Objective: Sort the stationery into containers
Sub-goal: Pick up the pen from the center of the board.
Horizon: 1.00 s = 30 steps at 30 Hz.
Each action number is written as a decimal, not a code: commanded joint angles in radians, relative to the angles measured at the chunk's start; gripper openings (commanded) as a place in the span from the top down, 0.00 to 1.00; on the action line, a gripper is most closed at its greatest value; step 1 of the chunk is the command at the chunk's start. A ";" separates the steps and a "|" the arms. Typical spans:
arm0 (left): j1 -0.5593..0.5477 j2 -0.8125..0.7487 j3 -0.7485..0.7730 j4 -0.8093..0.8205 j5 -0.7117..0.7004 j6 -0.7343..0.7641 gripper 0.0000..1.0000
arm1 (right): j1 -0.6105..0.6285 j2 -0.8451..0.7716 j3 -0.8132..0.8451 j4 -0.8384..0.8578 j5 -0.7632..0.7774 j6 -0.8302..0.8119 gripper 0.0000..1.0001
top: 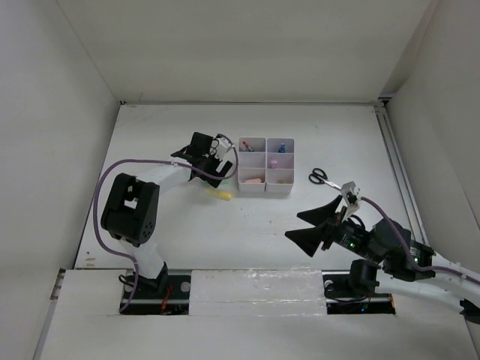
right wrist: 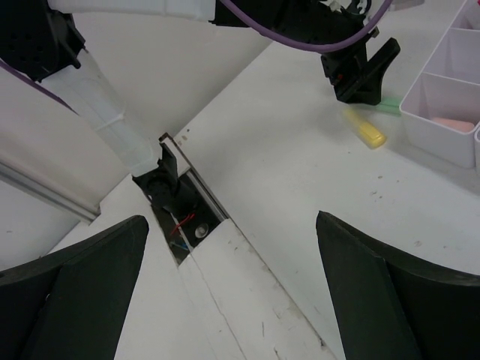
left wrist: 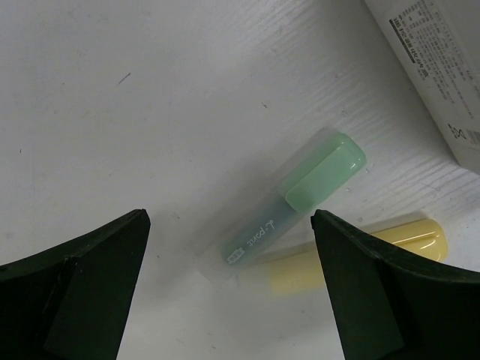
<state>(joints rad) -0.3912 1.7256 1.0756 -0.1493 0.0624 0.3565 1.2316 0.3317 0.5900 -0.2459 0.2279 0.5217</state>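
Black fingers (left wrist: 75, 285) of the left gripper (left wrist: 229, 221) are filling the bottom corners of the left wrist view. They are standing wide apart and gripping nothing. The green highlighter (left wrist: 289, 202) is lying flat on the table (top: 187, 225) below the gap between them, closer to one finger than the other and not touching either. A yellow highlighter (left wrist: 412, 236) is lying right against it, partly tucked under it. Both pens are sitting just left of the white organiser tray (top: 265, 166), near its near-left corner.

Sorting is looking partly done. Several compartments are already holding items: something red in the far-left one, a blue piece (top: 279, 146) in the far-right one, and pink pieces in two others. At least one compartment is looking empty. Three things are lying outside on the table: the two highlighters and the black-handled scissors (top: 318, 176), which are lying just right of the tray.

Judging by the pose, the left arm is lining up to pick the green highlighter, and it would need to come down and centre over the pen before clamping.

Over on the near right, the right gripper (top: 292, 226) is hovering with its jaws spread and empty, well apart from the tray and the scissors.
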 commanded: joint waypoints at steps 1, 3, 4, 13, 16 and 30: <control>0.006 -0.044 0.011 0.031 0.042 0.027 0.13 | 0.000 -0.010 0.014 0.002 -0.002 0.008 0.00; 0.017 -0.053 0.001 0.040 0.042 0.027 0.13 | 0.000 0.000 0.014 0.002 -0.002 0.008 0.00; 0.017 -0.054 -0.012 0.040 0.051 0.027 0.15 | 0.000 0.000 0.014 0.002 -0.002 0.008 0.00; 0.035 -0.034 -0.011 0.031 0.060 0.027 0.19 | 0.000 0.010 0.014 0.013 -0.012 0.017 0.00; 0.035 -0.034 -0.011 0.020 0.083 0.016 0.21 | 0.000 0.001 0.014 0.013 -0.012 0.017 0.00; 0.035 -0.020 -0.022 0.020 0.113 0.016 0.21 | 0.000 -0.019 0.014 0.003 -0.021 0.026 0.00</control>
<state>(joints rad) -0.3580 1.7016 1.0554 -0.1284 0.1604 0.3691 1.2316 0.3382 0.5900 -0.2550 0.2211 0.5377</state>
